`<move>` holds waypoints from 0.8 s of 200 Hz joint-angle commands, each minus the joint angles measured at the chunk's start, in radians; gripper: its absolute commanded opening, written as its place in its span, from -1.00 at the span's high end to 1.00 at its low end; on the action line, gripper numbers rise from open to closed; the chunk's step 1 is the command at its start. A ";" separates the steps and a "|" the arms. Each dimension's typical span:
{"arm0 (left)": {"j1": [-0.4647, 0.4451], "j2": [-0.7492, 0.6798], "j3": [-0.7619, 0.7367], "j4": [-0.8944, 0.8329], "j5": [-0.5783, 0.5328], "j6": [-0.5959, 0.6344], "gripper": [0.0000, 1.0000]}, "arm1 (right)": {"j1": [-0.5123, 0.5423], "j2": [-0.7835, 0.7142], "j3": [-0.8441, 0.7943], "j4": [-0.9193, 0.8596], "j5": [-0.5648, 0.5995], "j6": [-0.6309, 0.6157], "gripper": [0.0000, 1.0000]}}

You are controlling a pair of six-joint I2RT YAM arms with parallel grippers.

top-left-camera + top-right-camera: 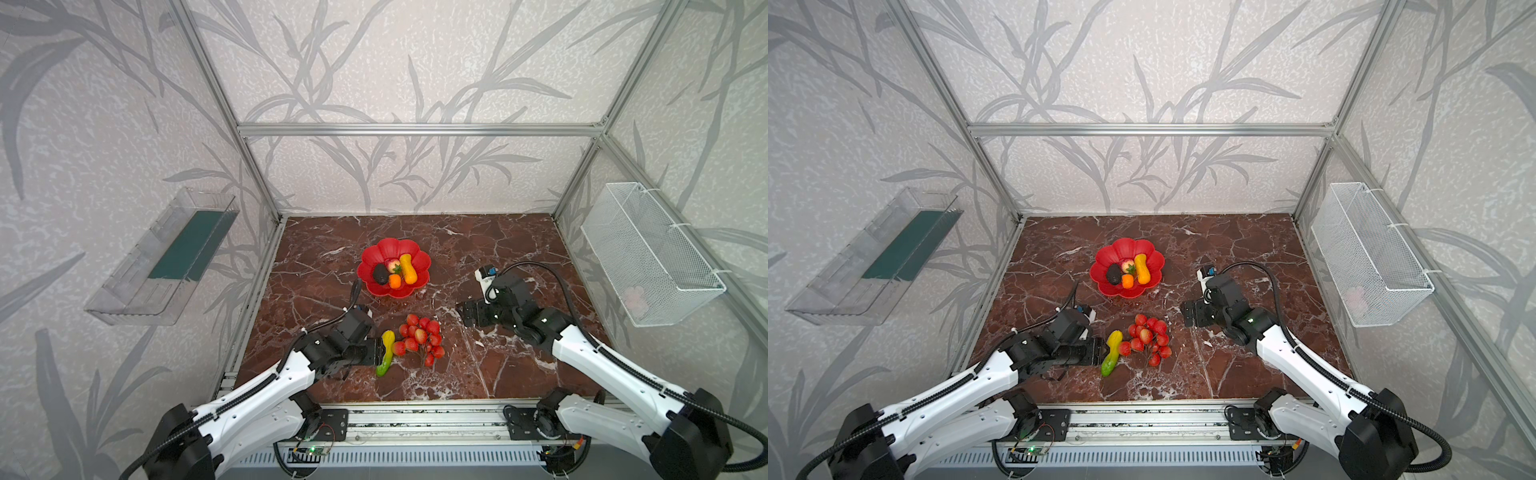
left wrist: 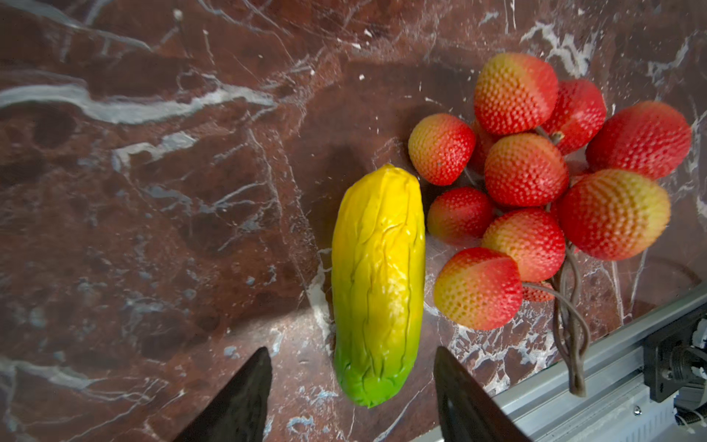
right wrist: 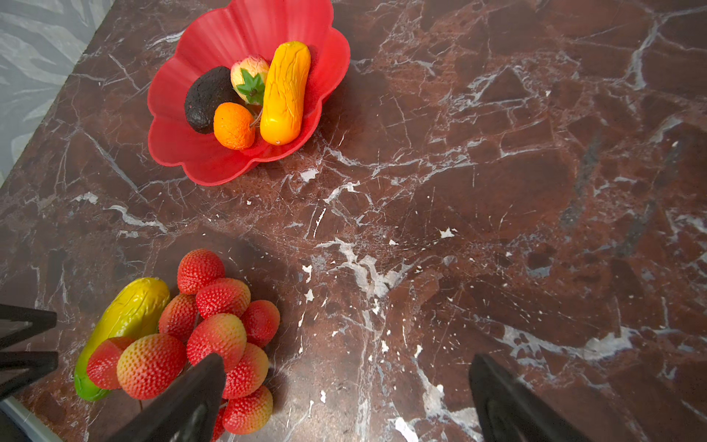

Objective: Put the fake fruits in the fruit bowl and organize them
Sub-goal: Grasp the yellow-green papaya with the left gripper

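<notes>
left gripper moving part open toward yellow-green mango on surface, right gripper being held wide, empty

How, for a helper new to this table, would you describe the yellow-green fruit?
On the marble table, find the red bowl; nearer the front edge lies a bunch of red berries. In a top view the fruit lies left of that bunch: long, yellow fading to green at one end.
</notes>
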 commanded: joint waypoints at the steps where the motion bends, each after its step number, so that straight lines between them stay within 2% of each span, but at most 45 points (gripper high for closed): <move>1: -0.046 0.077 0.015 0.074 -0.036 -0.025 -0.35 | -0.004 -0.003 0.004 0.012 0.002 0.003 -0.98; 56: -0.067 0.257 0.052 0.094 -0.073 0.012 -0.31 | -0.005 -0.035 0.000 -0.012 0.022 -0.007 -0.98; 93: -0.066 0.320 0.053 0.113 -0.059 0.004 0.16 | -0.006 -0.050 0.002 -0.026 0.033 -0.017 -0.98; 118: -0.065 0.264 0.039 0.073 -0.087 -0.026 0.40 | -0.005 -0.060 -0.006 -0.023 0.033 -0.017 -0.98; 141: -0.065 0.145 0.049 -0.027 -0.167 -0.054 0.43 | -0.006 -0.057 -0.010 -0.019 0.035 -0.017 -0.98; 160: -0.057 0.025 0.088 -0.110 -0.215 -0.005 0.44 | -0.006 -0.049 -0.009 -0.013 0.035 -0.018 -0.98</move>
